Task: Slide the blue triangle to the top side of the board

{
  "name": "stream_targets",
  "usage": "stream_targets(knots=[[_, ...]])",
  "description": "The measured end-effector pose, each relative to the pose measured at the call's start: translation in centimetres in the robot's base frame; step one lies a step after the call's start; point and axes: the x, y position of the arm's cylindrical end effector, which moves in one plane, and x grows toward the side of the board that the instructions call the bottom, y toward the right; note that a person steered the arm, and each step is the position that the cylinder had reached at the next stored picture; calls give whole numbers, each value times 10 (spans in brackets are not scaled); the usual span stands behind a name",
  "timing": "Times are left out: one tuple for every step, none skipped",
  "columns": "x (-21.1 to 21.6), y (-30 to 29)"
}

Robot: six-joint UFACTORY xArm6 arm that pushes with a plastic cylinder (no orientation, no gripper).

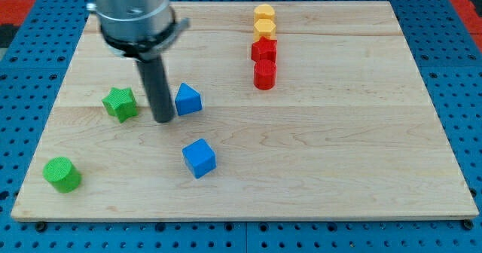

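The blue triangle [188, 99] lies on the wooden board [339, 155], left of the middle. My tip [163, 120] rests on the board just to the triangle's left, about touching its left edge. The dark rod rises from there to the arm's grey body at the view's top left. A green star [120, 103] lies just left of the rod. A blue cube [199, 158] lies below the triangle.
A green cylinder [62, 174] sits near the board's bottom left corner. Near the top middle, a column runs down: two yellow blocks [263, 13] [264, 30], a red star-like block [263, 50], and a red cylinder [264, 75].
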Motion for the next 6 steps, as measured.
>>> stream_targets(knots=[[-30,-9],[-6,-20],[17,-11],[17,36],[2,32],[-23,30]])
